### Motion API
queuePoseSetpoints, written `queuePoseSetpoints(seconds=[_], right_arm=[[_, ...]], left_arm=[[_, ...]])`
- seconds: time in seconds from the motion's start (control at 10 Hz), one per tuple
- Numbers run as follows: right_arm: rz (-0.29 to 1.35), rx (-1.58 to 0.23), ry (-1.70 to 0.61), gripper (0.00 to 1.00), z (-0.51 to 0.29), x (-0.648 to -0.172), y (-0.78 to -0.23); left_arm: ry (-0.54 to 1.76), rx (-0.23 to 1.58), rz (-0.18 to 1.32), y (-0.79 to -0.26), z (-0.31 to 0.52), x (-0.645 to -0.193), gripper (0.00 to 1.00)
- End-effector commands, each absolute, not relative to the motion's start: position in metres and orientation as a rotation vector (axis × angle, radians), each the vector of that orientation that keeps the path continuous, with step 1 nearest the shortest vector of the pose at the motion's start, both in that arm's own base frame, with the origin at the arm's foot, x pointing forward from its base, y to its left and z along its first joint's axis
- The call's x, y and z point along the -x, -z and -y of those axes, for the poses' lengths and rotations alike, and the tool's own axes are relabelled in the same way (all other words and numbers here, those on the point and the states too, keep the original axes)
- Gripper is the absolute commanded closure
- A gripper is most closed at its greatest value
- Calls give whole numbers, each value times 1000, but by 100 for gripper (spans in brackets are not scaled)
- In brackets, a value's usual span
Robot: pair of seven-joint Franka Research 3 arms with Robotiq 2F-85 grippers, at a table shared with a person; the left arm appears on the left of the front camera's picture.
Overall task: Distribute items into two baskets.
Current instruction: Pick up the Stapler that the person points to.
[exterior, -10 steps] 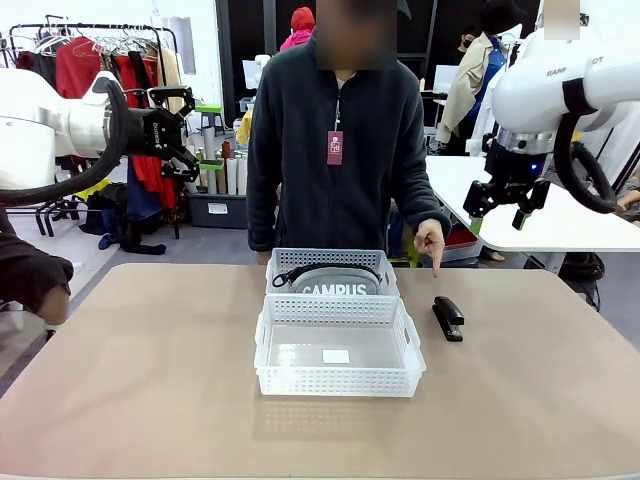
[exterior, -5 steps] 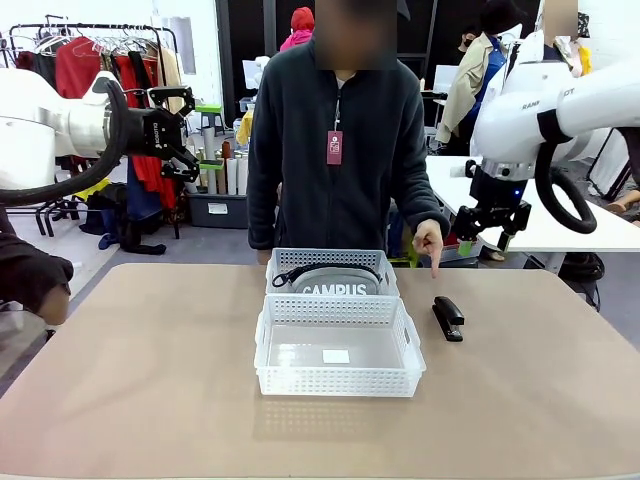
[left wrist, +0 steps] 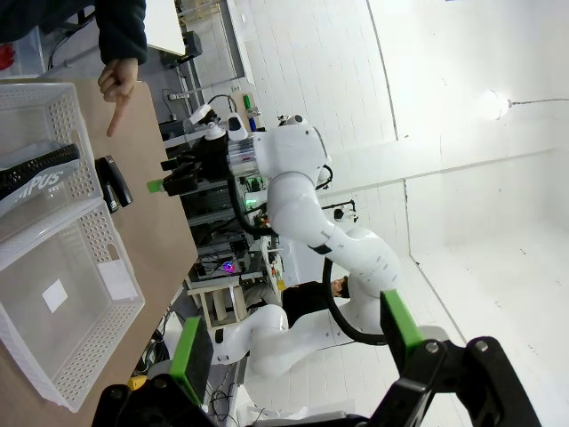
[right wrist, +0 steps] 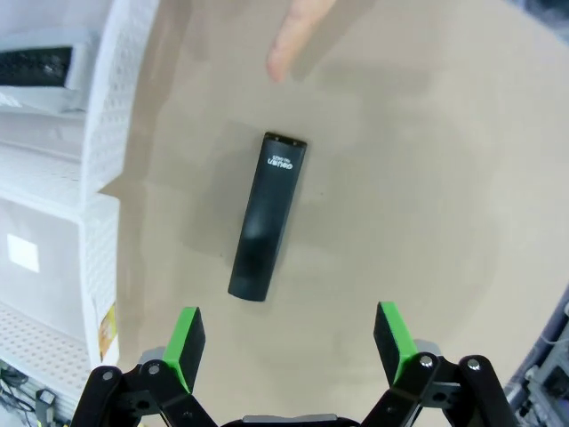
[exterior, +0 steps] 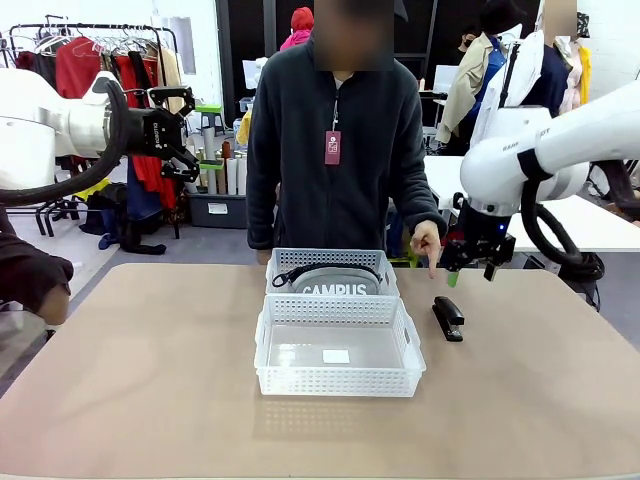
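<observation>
- Around the middle of the surface (exterior: pixel 150 380), we see the larger basket (exterior: pixel 340 381). It is white, translucent and lattice-sided, with a blank white label (exterior: pixel 336 356) on its floor and nothing else inside.
- Touching its far wall stands the smaller basket (exterior: pixel 330 257). It holds the grey pouch (exterior: pixel 335 285), whose white "CAMPUS" lettering is cut along the bottom by the near basket's rim. A black strap (exterior: pixel 300 272) curves over the top of the pouch.
- Just to the right of the baskets lies the black stapler (exterior: pixel 448 318), flat on the surface and in neither basket. In the right wrist view it carries small white print at its far end, too small for us to read.
- Above the stapler hovers the right gripper (exterior: pixel 470 272). Its green-padded jaws are spread wide and hold nothing.
- Just beyond, the person's hand (exterior: pixel 430 242) points one finger down toward the stapler.
- On the person's dark fleece hangs a maroon tag (exterior: pixel 335 147). We cannot read its markings.
- High at the left, well apart from the baskets, the left gripper (exterior: pixel 190 135) is held in the air, wide and empty.
</observation>
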State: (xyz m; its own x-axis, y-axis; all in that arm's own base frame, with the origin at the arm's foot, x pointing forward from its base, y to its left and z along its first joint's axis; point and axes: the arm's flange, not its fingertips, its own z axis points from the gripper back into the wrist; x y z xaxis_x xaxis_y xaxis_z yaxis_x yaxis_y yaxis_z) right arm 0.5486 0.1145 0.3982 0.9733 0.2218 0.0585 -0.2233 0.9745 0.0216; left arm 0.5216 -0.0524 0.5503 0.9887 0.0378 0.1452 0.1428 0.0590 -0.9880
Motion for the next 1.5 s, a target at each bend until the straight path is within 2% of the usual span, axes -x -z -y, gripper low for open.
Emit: queuePoseSetpoints(seconds=[0.0, 0.9, 1.0, 1.4], right_arm=[[120, -70, -153, 0, -124, -535, -380], [10, -35, -3, 0, -136, -562, -332], [11, -22, -47, 5, -132, -566, -330], [2, -13, -24, 85, -130, -571, -332]], left_arm=[[71, 1510, 139, -553, 52, -520, 0], [71, 1510, 139, -553, 52, -520, 0], [71, 1510, 139, -553, 52, -520, 0], [71, 1510, 139, -553, 52, -520, 0]])
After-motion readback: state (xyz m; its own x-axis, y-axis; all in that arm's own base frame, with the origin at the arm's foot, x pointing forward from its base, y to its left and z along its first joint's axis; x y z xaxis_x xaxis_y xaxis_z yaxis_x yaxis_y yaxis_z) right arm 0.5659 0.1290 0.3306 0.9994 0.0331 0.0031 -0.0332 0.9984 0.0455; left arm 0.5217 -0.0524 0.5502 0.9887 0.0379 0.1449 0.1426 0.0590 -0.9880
